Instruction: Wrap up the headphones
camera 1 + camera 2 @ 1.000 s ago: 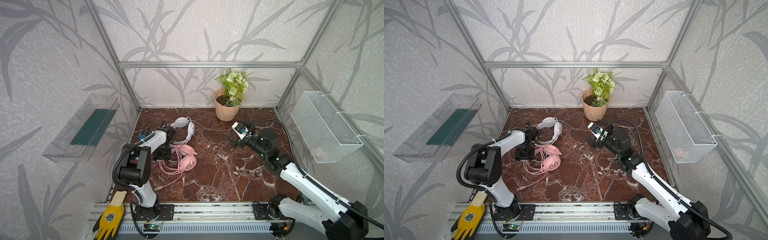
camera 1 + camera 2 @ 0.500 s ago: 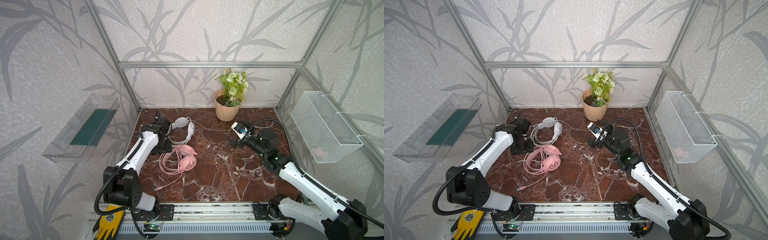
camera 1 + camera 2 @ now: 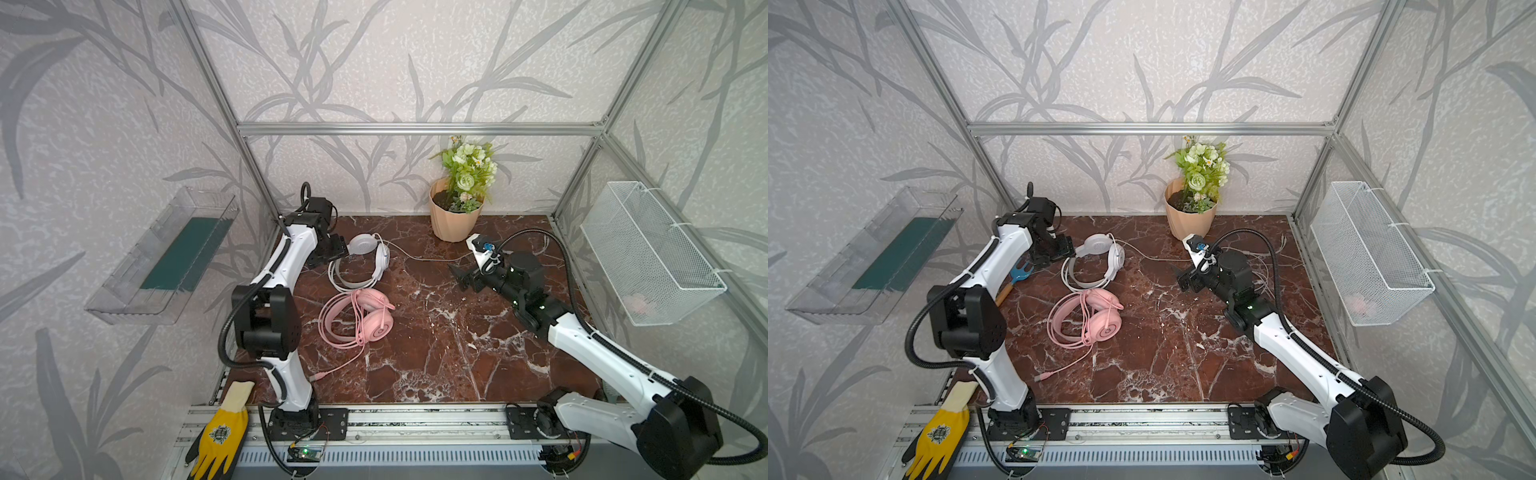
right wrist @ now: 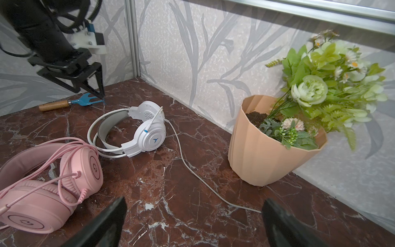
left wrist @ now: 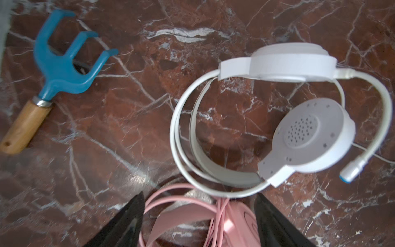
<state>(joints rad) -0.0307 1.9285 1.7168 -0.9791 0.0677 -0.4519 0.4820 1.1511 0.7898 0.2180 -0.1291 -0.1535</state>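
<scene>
Yellow work glove (image 3: 220, 432): nearest item, on the front rail, off the tabletop (image 3: 436, 353); not my concern. Pink headset (image 3: 361, 318): flat, left of centre; pink cable (image 5: 215, 222) looped loosely over band and earcups, its plug end trailing toward the front. White headset (image 3: 365, 262): just behind the pink one, on its side; white cable (image 4: 192, 169) unwound, running off to the right. My estimate for both: light, hard shells, springy bands, soft pads. The cables are thin, limp and slick, likely to slip off a loose coil. I would steady a headset by its band and take the cable close to the earcup, never by the boom mic (image 4: 152, 119). Right tool (image 4: 194, 200): high over the right half, facing the white cable, jaws spread wide, empty. Left tool (image 5: 198, 195): hangs just left of the white headset, jaws spread, nothing between. Blue hand fork (image 5: 64, 62): far left edge. Flower pot (image 3: 453, 220): back wall, white cable passing just in front.
</scene>
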